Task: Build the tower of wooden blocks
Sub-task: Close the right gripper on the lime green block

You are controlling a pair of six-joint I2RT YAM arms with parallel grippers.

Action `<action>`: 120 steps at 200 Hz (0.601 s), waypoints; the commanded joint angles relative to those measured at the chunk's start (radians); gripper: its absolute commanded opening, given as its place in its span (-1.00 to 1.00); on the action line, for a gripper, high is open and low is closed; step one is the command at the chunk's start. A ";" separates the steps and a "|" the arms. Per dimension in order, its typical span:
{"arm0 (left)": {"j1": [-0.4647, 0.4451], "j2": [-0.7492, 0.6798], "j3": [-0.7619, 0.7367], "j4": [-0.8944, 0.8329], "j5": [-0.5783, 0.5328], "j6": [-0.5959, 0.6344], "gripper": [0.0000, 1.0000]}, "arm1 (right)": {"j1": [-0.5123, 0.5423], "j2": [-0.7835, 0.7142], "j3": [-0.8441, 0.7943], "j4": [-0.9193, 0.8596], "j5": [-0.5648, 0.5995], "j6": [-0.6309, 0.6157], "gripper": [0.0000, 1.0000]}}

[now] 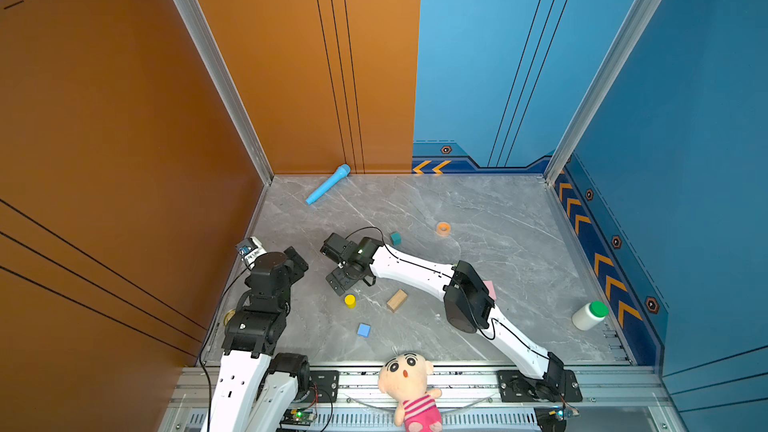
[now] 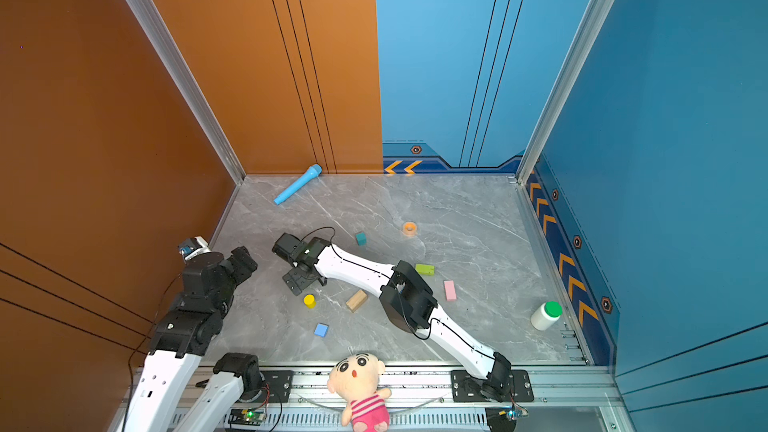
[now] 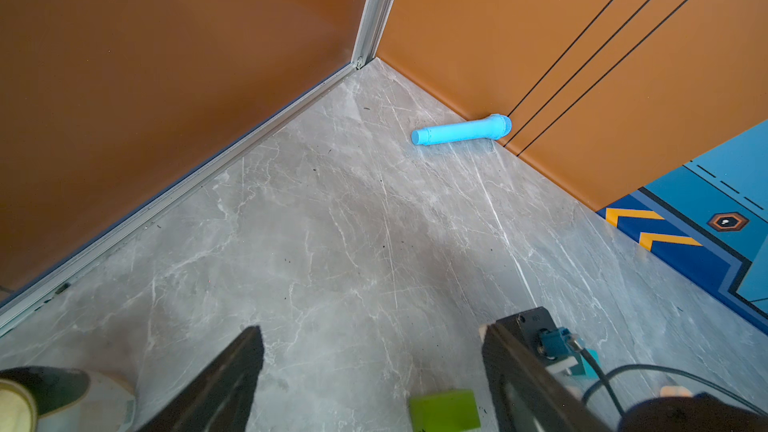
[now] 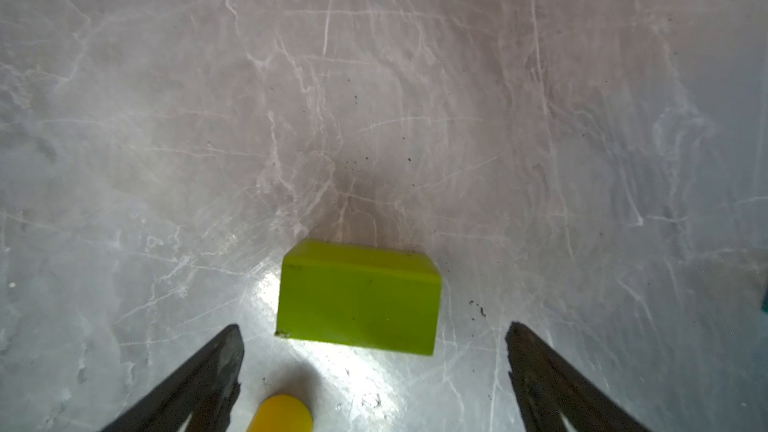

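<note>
Loose blocks lie on the grey marble floor: a teal cube [image 1: 395, 238], a yellow cylinder [image 1: 350, 300], a tan brick [image 1: 397, 300], a light blue cube [image 1: 363, 330] and a pink brick [image 2: 449, 290]. One lime green brick [image 2: 424, 269] sits behind the right arm's elbow. My right gripper [image 1: 343, 280] reaches across the middle, just beyond the yellow cylinder. In the right wrist view it [image 4: 374, 326] stands open and empty, with another lime green brick [image 4: 357, 297] lying just ahead of its tips. My left gripper [image 3: 371, 328] is open and empty at the left.
A light-blue toy microphone [image 1: 328, 184] lies against the back wall. An orange tape ring [image 1: 443, 227] sits beyond the blocks. A white bottle with a green cap [image 1: 589, 315] stands near the right wall. A doll [image 1: 409, 384] rests on the front rail.
</note>
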 commanded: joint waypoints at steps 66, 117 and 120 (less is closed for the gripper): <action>0.010 -0.018 -0.025 -0.013 -0.016 -0.007 0.68 | 0.001 0.080 0.095 -0.028 0.041 0.047 0.96; 0.014 -0.014 -0.031 -0.007 -0.013 -0.007 0.67 | -0.009 0.100 0.103 -0.030 0.012 0.061 0.62; 0.014 -0.014 -0.032 -0.007 -0.014 -0.007 0.68 | -0.010 0.101 0.103 -0.029 0.011 0.063 0.60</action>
